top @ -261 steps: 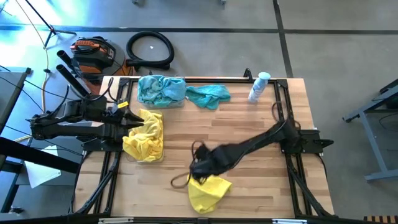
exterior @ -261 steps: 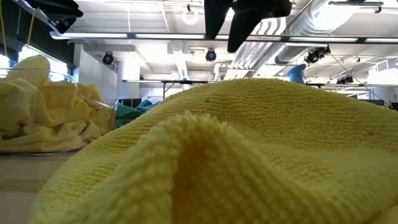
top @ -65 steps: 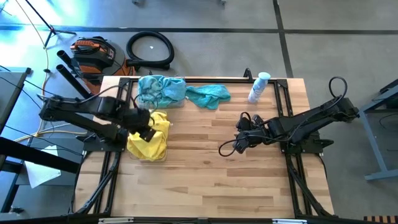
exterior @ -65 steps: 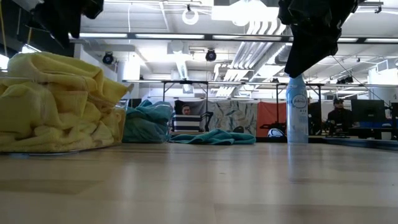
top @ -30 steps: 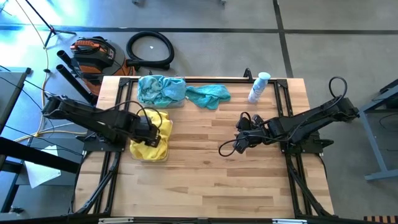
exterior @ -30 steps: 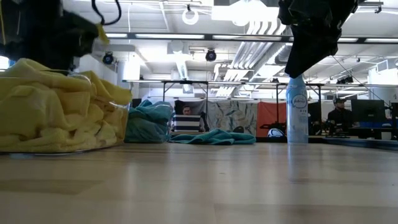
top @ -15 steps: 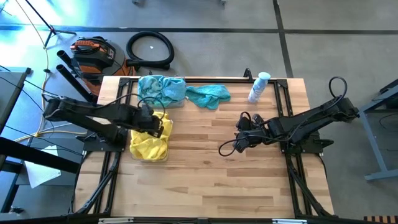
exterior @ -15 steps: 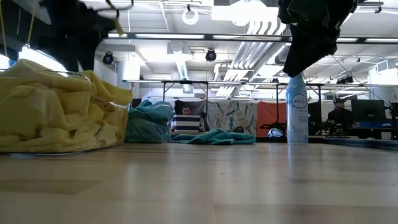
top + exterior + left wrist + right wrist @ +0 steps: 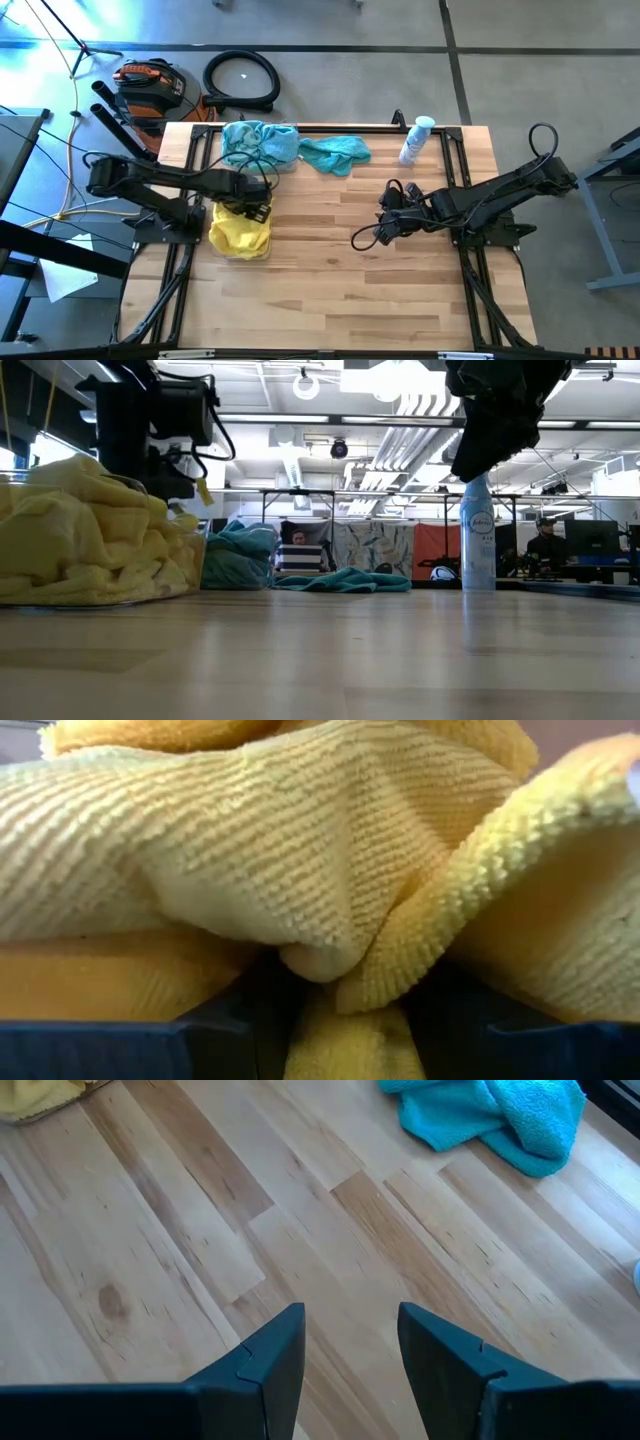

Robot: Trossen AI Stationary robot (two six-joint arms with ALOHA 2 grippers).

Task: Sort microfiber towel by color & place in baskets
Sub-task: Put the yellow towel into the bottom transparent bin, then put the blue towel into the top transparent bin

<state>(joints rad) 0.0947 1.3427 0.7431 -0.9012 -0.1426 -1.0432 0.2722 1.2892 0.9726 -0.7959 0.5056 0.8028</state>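
No writing is legible on the spray bottle (image 9: 416,140) on the wooden table (image 9: 400,290) (workshop beyond); left claw (image 9: 252,206) grips yellow towels (image 9: 240,232) in their basket (image 9: 195,565), right claw (image 9: 350,1345) hovers apart, teal towel (image 9: 335,153) loose.

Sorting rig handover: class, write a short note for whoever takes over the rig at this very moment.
Left end effector: down in the yellow towels heaped in the near basket, yellow cloth between its fingers; whether it grips is unclear.
Right end effector: open, empty, hanging over bare table at centre-right.
Done: yellow pile in its basket; most teal towels heaped at the far basket.
Left: one loose teal towel lies on the table beside the teal pile, near the spray bottle. It goes in the teal basket.
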